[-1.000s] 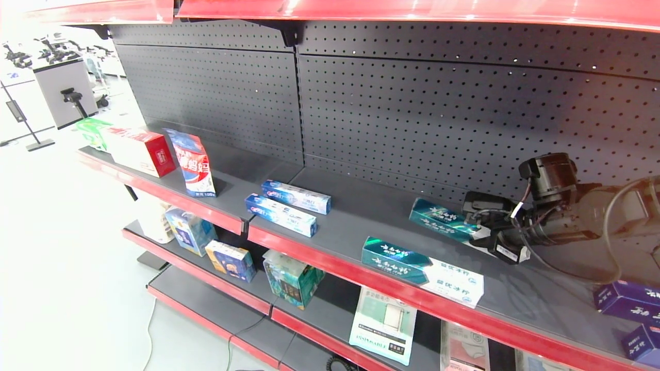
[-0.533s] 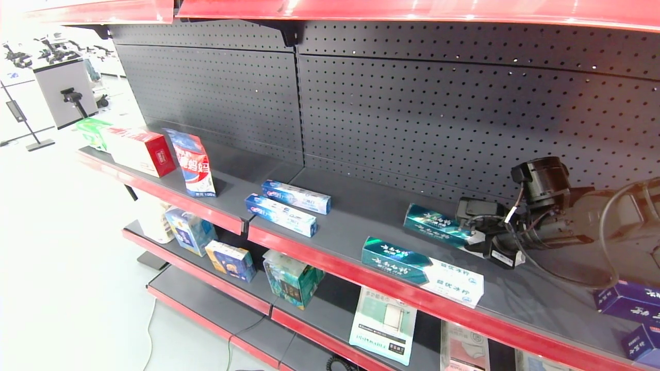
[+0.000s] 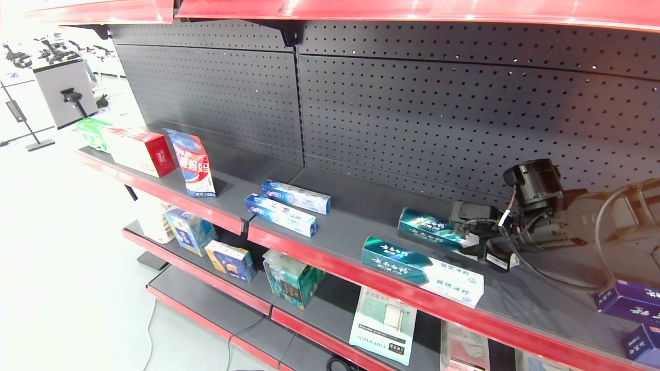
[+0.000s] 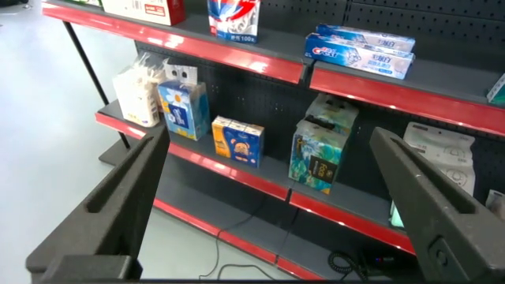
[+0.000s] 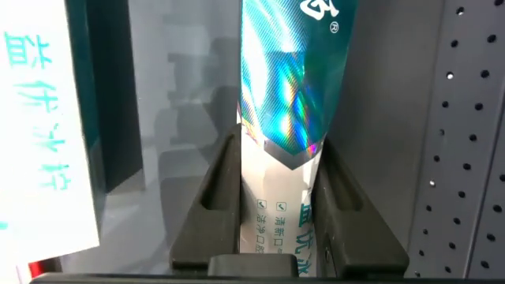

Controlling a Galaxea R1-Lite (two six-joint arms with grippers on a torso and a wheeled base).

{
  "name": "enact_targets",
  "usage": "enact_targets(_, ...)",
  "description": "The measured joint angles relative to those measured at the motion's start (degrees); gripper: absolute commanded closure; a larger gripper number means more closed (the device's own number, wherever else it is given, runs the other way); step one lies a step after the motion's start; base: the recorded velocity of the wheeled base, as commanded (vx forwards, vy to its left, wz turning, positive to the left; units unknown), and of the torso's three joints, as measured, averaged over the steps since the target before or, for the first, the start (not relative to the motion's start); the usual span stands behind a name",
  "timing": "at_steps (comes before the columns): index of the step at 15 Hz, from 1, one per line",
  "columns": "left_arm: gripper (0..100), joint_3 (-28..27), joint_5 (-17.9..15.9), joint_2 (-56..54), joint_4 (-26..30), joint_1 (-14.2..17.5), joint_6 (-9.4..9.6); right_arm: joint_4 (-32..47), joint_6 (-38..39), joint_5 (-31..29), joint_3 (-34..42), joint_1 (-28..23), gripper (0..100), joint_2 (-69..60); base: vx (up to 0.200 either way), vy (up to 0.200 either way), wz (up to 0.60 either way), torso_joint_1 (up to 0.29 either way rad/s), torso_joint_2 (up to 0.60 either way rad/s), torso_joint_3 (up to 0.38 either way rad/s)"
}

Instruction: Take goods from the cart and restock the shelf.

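The right gripper [image 3: 468, 238] is closed on the white end of a teal toothpaste box [image 3: 427, 226], its two fingers pressed flat against the long side faces, as the right wrist view confirms [image 5: 282, 201] with the carton [image 5: 293, 95] running straight out between them. Gripping at one end leaves most of the length free, which in my judgement lets the box be laid down without the fingers fouling neighbouring stock. The box sits low over the middle shelf [image 3: 361, 206], lengthwise along it. Whether its underside touches the deck cannot be determined. It lies behind and roughly parallel to a matching teal box [image 3: 423, 264] already at the front lip, near it but apart, and short of the perforated back panel [image 3: 412, 103]. This suggests a second row of the same product is intended. The blue toothpaste boxes [image 3: 289, 206] farther along stand in the same front-and-back pairing, supporting that reading. Dark blue boxes [image 3: 626, 300] occupy the shelf on the arm's other side, so the approach lane is narrow. The left gripper [image 4: 267, 138] hangs wide open and empty, low before the lower shelves [image 4: 237, 170], well clear of the placement. Task stage, as judged: set-down, with release outstanding.
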Motion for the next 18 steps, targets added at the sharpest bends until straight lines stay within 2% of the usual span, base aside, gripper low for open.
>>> enact_targets(11,0,0.0,0.0,0.0,0.0,0.0,0.0,0.0,0.1,0.0,0.1,1.3,100,0.9,0.0,0.0,0.0,0.0,0.0,0.0)
enact_targets(12,0,0.0,0.0,0.0,0.0,0.0,0.02,0.0,0.1,0.0,0.1,1.4,0,1.0,0.0,0.0,0.0,0.0,0.0,0.0)
enact_targets(18,0,0.0,0.0,0.0,0.0,0.0,0.0,-0.3,0.3,0.0,0.2,1.9,0,1.3,0.0,0.0,0.0,0.0,0.0,0.0)
